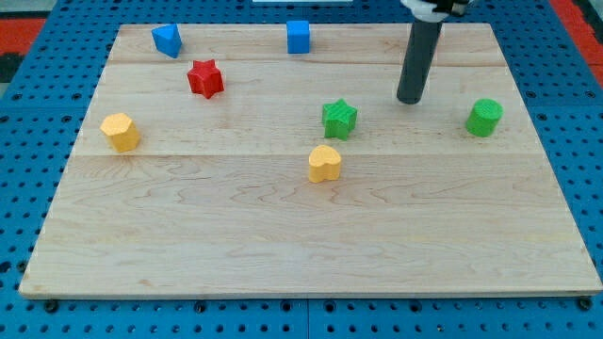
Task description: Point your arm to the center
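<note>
My tip (410, 99) rests on the wooden board (283, 245) in the upper right part of the view. It stands to the right of and slightly above the green star block (339, 119), apart from it. The green cylinder block (484, 117) lies to the tip's right. The yellow heart block (324, 163) lies below and left of the tip, near the board's middle.
A red star block (204, 78) lies at upper left. A blue block (167, 40) and a blue cube (298, 36) sit near the top edge. A yellow hexagon block (120, 131) lies at the left. Blue pegboard (28, 113) surrounds the board.
</note>
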